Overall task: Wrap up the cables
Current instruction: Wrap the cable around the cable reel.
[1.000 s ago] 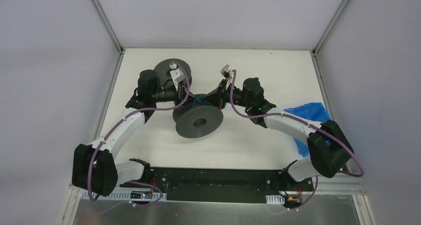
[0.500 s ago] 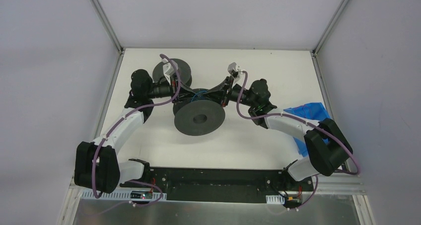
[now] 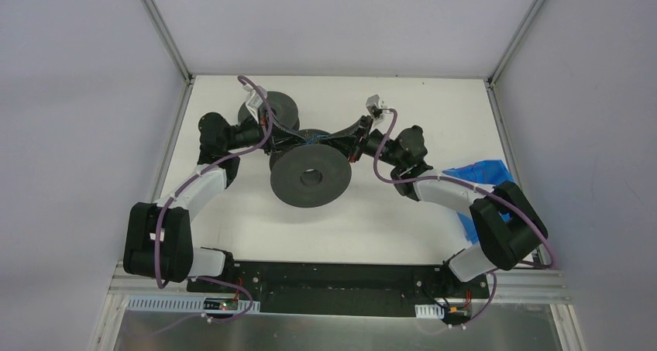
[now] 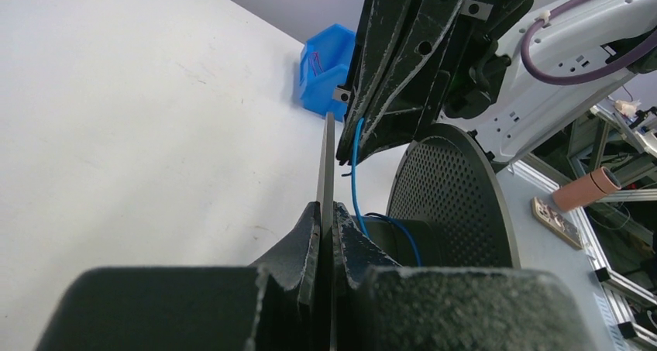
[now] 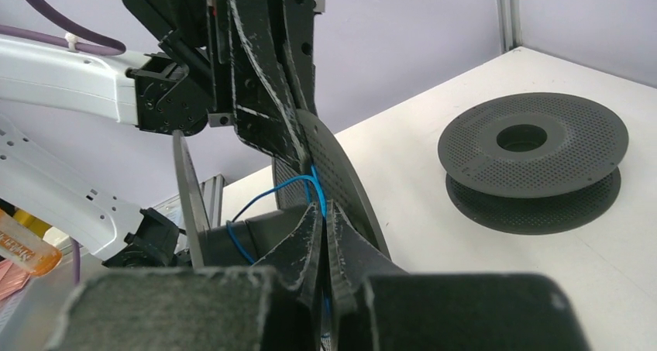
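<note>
Left wrist: blue cable [image 4: 353,169] runs vert. fr spool [image 4: 453,204] to right pincer [image 4: 362,138].

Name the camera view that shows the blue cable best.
Left wrist. There the blue cable runs clearly from the right gripper down to the hub of the spool. The right wrist view shows a shorter loop of it beside its own jaws; the top view shows only a faint blue trace between the arms.
</note>
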